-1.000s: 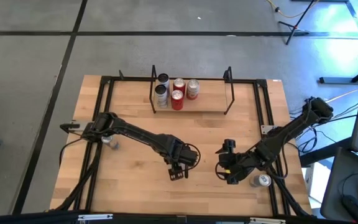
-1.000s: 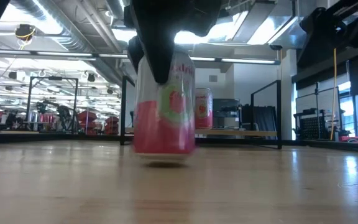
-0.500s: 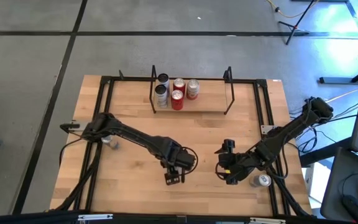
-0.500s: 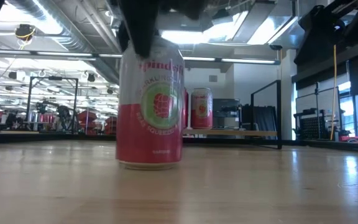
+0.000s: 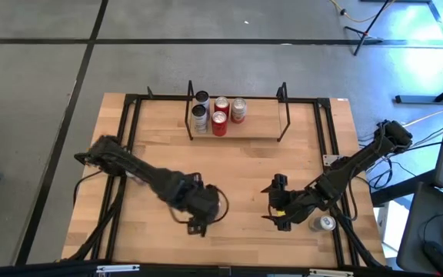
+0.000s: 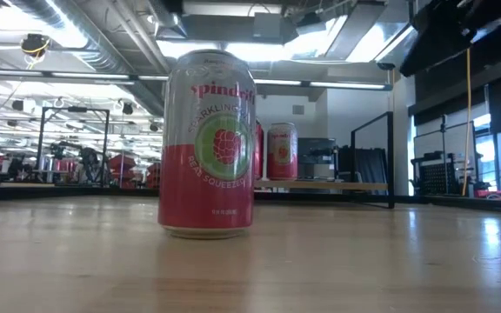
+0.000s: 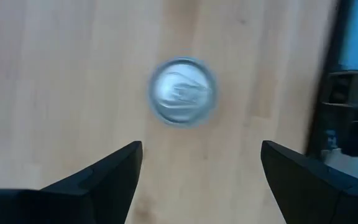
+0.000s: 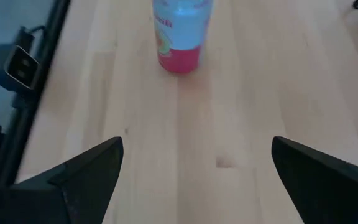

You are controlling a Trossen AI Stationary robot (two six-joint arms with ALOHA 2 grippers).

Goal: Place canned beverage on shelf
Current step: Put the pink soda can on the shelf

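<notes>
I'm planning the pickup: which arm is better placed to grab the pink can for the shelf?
Probably the right. Its open hand points at the side of the can, with bare table between. The left hand, also open, hangs above the can, looking down on its lid.

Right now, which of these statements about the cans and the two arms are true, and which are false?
1. The raspberry Spindrift can stands upright on the table. True.
2. The left end effector is gripping that can. False: its fingers are spread open above the can, which stands free.
3. The shelf is empty. False: five cans stand on it.
4. The right end effector is open and holds nothing. True.
</notes>
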